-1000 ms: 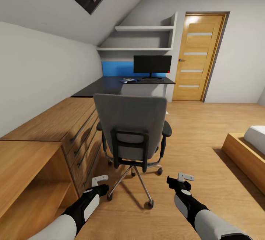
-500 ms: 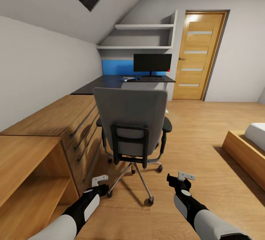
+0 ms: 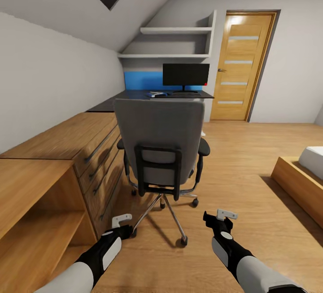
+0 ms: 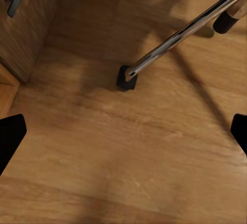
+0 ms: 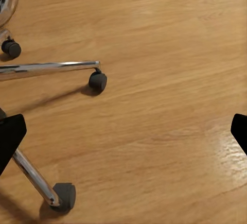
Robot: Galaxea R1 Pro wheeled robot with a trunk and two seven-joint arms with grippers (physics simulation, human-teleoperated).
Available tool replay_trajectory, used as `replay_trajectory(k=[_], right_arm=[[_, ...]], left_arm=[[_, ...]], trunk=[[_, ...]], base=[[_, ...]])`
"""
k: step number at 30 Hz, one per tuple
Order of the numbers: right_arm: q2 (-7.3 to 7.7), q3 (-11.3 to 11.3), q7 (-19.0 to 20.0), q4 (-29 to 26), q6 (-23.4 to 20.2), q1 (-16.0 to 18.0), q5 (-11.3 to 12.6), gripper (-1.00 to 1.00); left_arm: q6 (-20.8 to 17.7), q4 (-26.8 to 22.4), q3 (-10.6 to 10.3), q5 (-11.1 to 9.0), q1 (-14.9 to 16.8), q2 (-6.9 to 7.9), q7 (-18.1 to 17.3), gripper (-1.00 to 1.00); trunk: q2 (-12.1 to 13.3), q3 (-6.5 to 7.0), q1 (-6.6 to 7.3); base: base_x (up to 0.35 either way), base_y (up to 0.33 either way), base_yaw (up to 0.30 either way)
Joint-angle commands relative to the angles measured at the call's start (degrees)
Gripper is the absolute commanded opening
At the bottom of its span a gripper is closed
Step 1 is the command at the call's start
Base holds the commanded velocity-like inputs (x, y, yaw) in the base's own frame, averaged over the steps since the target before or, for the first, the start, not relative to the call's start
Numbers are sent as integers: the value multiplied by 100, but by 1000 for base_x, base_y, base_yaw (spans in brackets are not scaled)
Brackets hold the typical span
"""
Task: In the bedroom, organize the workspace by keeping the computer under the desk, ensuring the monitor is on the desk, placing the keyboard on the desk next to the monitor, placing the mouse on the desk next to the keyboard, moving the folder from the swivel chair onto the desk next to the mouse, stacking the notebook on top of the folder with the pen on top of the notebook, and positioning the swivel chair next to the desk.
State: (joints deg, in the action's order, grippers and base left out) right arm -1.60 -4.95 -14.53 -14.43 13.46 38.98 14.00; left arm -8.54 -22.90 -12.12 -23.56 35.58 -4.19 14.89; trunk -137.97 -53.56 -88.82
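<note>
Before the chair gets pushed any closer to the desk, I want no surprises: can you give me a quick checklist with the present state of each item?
1. Both tools empty and open: left tool and right tool hold nothing, fingers spread wide in the wrist views. Ok.
2. Swivel chair upright, its back facing the robot: ok.
3. Chair next to the desk: not ok, floor lies between.
4. Monitor on the desk: ok.
5. Seat free of the folder: cannot tell, the backrest hides it.
6. Chest of drawers close beside the chair: tight, watch it.
</note>
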Motion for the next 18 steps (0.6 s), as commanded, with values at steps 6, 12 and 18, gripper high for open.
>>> replay_trajectory(k=[6, 12, 18], right_arm=[[-10, -57, -28, 2, 104, 4, 47, 100], [-93, -60, -32, 6, 141, -2, 17, 100], [-170, -72, -32, 7, 341, -9, -155, 100]], left_arm=[[-23, -12, -47, -39, 2, 6, 41, 100], [-18, -12, -51, -36, 2, 7, 34, 100], [127, -12, -71, -38, 2, -9, 26, 100]], trunk=[[-124, -60, -65], [-124, -60, -65], [-124, -60, -65]], base=[[0, 0, 0], [0, 0, 0], [0, 0, 0]])
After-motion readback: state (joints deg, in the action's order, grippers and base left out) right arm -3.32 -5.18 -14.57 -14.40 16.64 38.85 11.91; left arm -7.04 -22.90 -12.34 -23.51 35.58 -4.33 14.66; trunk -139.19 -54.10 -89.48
